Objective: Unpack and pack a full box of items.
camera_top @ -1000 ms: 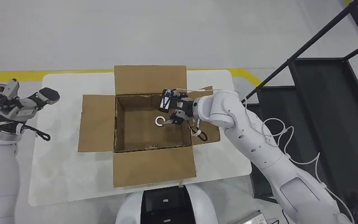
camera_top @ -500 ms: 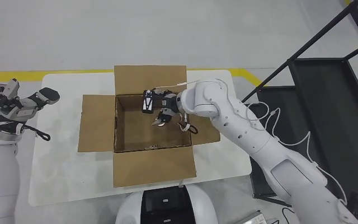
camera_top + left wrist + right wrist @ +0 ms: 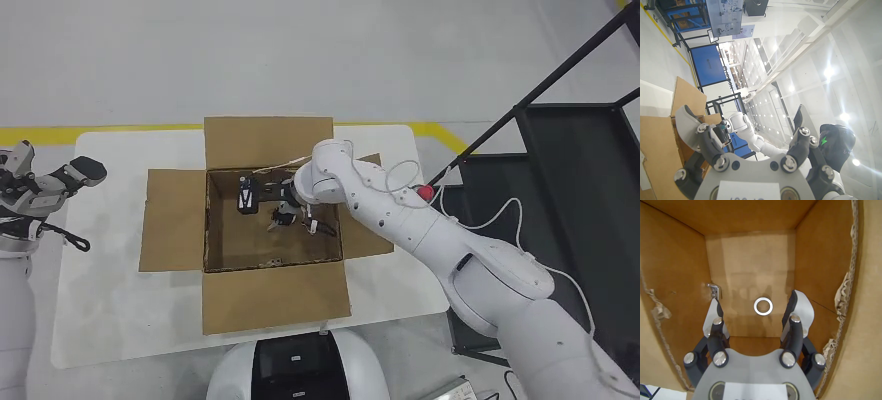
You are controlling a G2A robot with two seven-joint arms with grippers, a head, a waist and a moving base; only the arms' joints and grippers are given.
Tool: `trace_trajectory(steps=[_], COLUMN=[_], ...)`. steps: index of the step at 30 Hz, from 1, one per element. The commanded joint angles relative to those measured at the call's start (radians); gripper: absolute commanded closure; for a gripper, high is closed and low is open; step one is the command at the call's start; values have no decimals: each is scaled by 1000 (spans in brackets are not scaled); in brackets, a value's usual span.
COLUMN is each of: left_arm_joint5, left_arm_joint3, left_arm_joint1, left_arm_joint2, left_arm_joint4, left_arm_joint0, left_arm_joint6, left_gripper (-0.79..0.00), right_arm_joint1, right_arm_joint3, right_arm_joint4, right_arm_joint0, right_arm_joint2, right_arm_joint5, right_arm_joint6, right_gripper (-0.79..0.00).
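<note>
**Right gripper open above a metal ring inside the cardboard box**

The right arm reaches down into the open cardboard box (image 3: pixel 268 142), which sits with its four flaps folded out on the white table (image 3: pixel 110 300); the right gripper (image 3: pixel 754 296) has its fingers spread wide and holds nothing. A small metal ring (image 3: pixel 755 306) lies flat on the box floor, straight ahead of the gripper and in line with the gap between its fingers; being round, it has no long axis to line up with. A small metal bracket (image 3: pixel 714 290) rests at the foot of one side wall, just past one fingertip and apart from the ring; nothing else can be seen on the floor. The right arm is plainly the nearer one, so the ring looks like the next pick. The left gripper (image 3: pixel 743 115) is open and empty, held out by the table's left edge, well apart from the box.
</note>
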Motion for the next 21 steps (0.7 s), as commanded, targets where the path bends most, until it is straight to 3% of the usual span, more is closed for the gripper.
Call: trace_trajectory(steps=[1, 8, 10, 12, 16, 21], left_arm_joint5=[0, 0, 0, 0, 0, 0], left_arm_joint3=[0, 0, 0, 0, 0, 0], left_arm_joint1=[0, 0, 0, 0, 0, 0], left_arm_joint2=[0, 0, 0, 0, 0, 0], left_arm_joint4=[0, 0, 0, 0, 0, 0], left_arm_joint0=[0, 0, 0, 0, 0, 0], left_arm_joint6=[0, 0, 0, 0, 0, 0], left_gripper=[-785, -785, -785, -785, -785, -785], right_arm_joint1=[-14, -67, -82, -97, -127, -162], right_arm_joint3=[31, 153, 183, 212, 274, 339], right_arm_joint4=[-24, -111, -121, -139, -157, -194], right_arm_joint0=[9, 29, 30, 34, 37, 41], right_arm_joint2=[-17, -74, -83, -93, -110, -131], right_arm_joint5=[7, 38, 53, 70, 77, 92], right_arm_joint6=[-12, -49, -66, -74, -93, -117], right_gripper=[-622, -526, -394, -339, -329, -376])
